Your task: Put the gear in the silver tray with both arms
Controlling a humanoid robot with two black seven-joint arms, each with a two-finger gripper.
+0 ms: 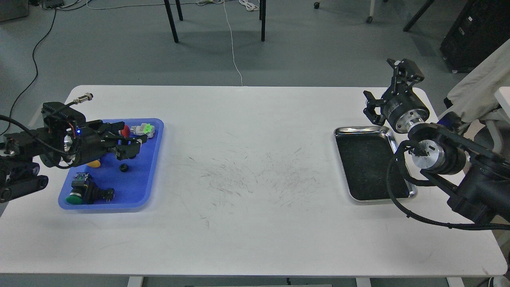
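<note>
A small black gear (124, 168) lies in the blue tray (155, 167) at the left. A second gear seen there earlier is now hidden under my left gripper. My left gripper (128, 140) hangs low over the tray's middle, fingers apart, with nothing visibly between them. The silver tray (360, 129) lies at the right with its dark floor empty. My right gripper (387, 85) is raised behind the silver tray's far edge, open and empty.
The blue tray also holds a red push button (126, 129), a green-and-white part (145, 129), a yellow button (94, 163) partly under my arm and a green button switch (81, 193). Chair legs and cables lie on the floor beyond the table.
</note>
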